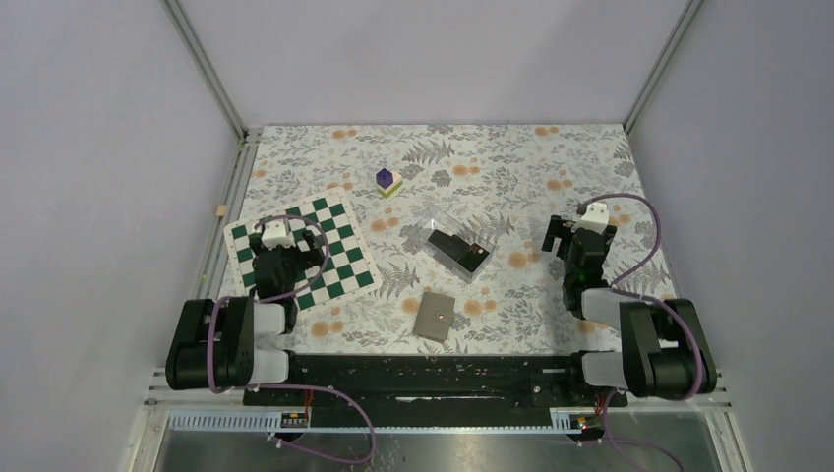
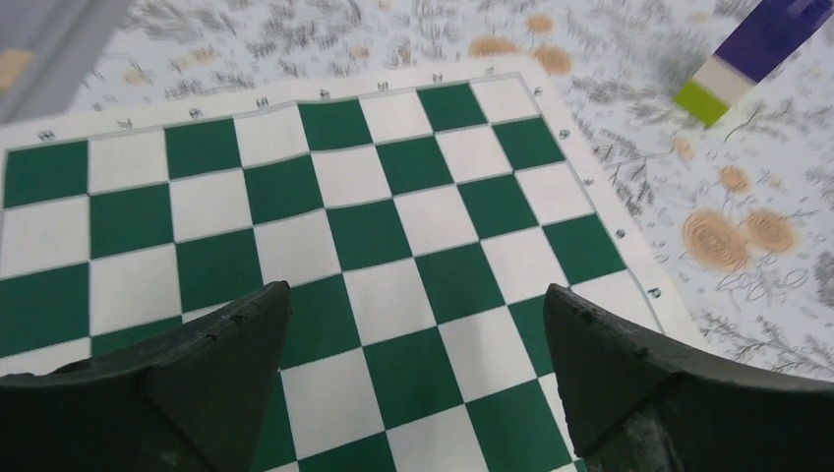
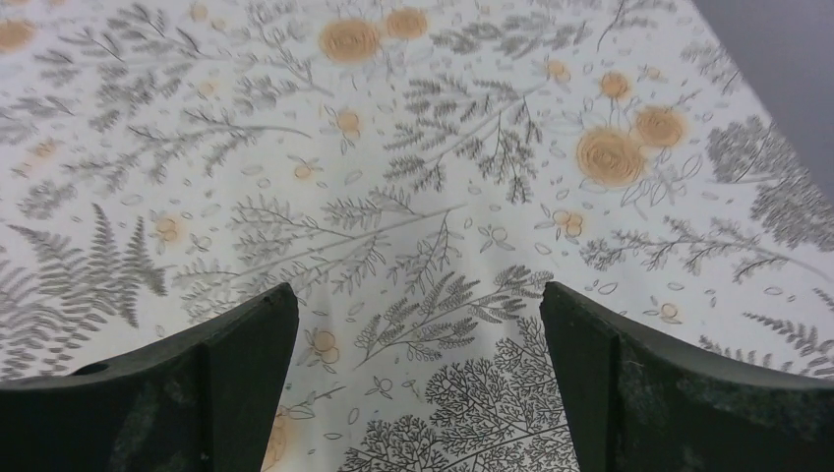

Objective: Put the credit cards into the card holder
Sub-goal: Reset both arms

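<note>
Right gripper (image 3: 415,293) well right of credit cards (image 1: 458,252).

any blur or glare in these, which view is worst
Left wrist is worst: the purple block at top right is smeared, while the chessboard mat is clearer. Right wrist: the floral tablecloth is sharp, with no glare. Top external: even, soft light, only a faint sheen on the clear box.

Credit cards (image 1: 460,254) in box (image 1: 492,228), card holder (image 1: 435,315) in front, chessboard (image 1: 339,236) left, cube (image 1: 387,180) behind.
</note>
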You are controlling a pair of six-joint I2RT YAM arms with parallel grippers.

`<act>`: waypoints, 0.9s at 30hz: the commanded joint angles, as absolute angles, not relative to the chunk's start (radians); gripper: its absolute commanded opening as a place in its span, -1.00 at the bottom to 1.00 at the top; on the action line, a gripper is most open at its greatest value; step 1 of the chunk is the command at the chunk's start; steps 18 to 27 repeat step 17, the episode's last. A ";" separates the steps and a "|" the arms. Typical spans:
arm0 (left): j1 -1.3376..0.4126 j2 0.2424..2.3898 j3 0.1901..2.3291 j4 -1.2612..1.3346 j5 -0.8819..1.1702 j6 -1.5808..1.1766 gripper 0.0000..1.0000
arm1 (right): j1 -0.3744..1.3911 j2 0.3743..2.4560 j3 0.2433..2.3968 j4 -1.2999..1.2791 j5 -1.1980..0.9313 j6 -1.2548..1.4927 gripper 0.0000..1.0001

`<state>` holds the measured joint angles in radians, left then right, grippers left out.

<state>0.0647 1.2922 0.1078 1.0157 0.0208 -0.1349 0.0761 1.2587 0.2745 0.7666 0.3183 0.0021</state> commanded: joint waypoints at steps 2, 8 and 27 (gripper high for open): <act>0.013 1.349 0.226 1.085 -0.019 -0.081 0.98 | 0.034 1.358 0.285 0.981 0.221 0.055 0.99; -0.030 1.341 0.235 1.056 0.045 -0.014 0.97 | 0.033 1.357 0.252 1.032 0.256 0.082 0.99; -0.040 1.340 0.236 1.055 0.008 -0.014 0.97 | 0.032 1.355 0.264 1.006 0.242 0.072 0.99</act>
